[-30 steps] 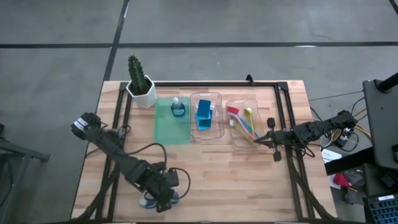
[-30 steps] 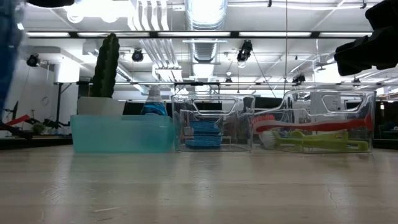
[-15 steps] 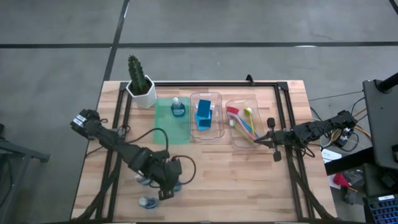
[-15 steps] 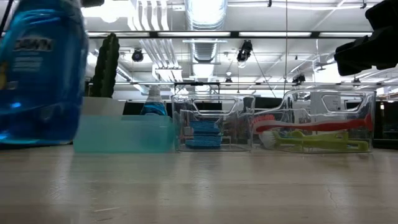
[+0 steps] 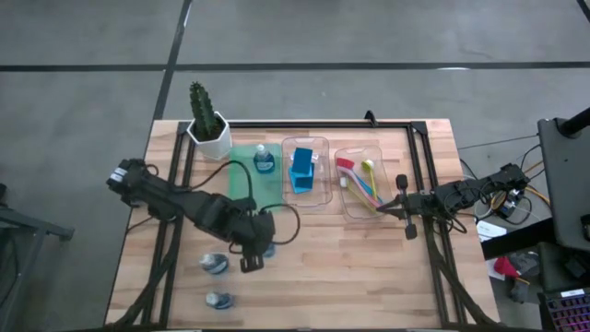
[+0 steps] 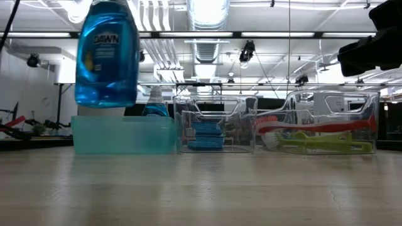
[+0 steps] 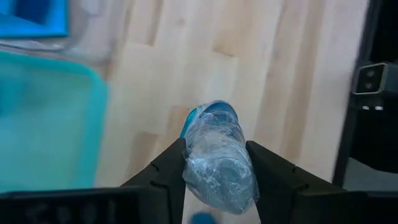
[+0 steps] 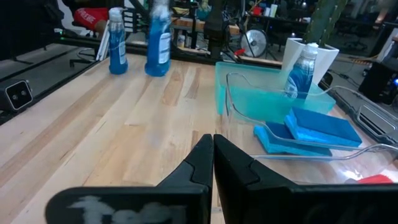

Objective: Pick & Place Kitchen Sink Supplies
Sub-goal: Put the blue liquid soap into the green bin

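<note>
At the lower left of the high view: two small blue bottles stand loose on the bare wood, one point(image 5: 215, 264) near the left arm and one point(image 5: 218, 300) closer to the table's front edge; I judge both wait for their turn.

Left gripper point(image 5: 257, 251): it is left of centre in the high view, over open wood, clenched on a blue dish-soap bottle point(image 7: 217, 155).

Bottle relative to the jaws: in the left wrist view its body sits squarely between the two dark fingers point(image 7: 166, 171), one on each flank, with its far end showing beyond the tips.

Height: in the low view the held bottle hangs at the upper left, clearly above the table.

Why so held: I judge the high carry lets the bottle pass over the wall of the green tray point(image 5: 241, 195).

Green tray: it is just beyond the gripper; one bottle point(image 5: 265, 160) already stands at its far end.

Middle clear tray point(image 5: 322, 145): it holds blue sponges point(image 5: 301, 171).

Right clear tray point(image 5: 376, 149): it holds the pink, yellow-green and blue brushes point(image 5: 360, 181).

Right gripper point(image 5: 396, 209): it waits at the centre right, jaws pressed together and empty.

Far back, upper left: a potted cactus point(image 5: 207, 122) stands behind the green tray.
</note>
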Robot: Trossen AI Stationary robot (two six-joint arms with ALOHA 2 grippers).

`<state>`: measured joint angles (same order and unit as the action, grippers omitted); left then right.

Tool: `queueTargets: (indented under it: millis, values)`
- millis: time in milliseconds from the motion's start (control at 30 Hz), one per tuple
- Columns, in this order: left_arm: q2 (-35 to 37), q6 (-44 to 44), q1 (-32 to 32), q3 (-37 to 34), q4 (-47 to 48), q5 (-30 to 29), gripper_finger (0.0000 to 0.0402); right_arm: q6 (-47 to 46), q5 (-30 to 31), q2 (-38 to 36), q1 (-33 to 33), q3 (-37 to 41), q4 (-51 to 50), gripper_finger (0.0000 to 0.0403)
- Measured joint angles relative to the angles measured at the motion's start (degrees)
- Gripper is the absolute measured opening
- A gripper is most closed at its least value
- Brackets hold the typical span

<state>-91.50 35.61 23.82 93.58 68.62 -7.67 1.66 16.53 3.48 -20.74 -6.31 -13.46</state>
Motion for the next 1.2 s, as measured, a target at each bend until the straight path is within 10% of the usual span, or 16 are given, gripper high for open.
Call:
queueTargets:
  millis: [1200]
  values:
    - [-0.04,-22.58,-26.44,9.03,12.00,-6.86,0.0139,-0.12,-0.02,0.01,-0.01,-0.02,0.01,0.0008]
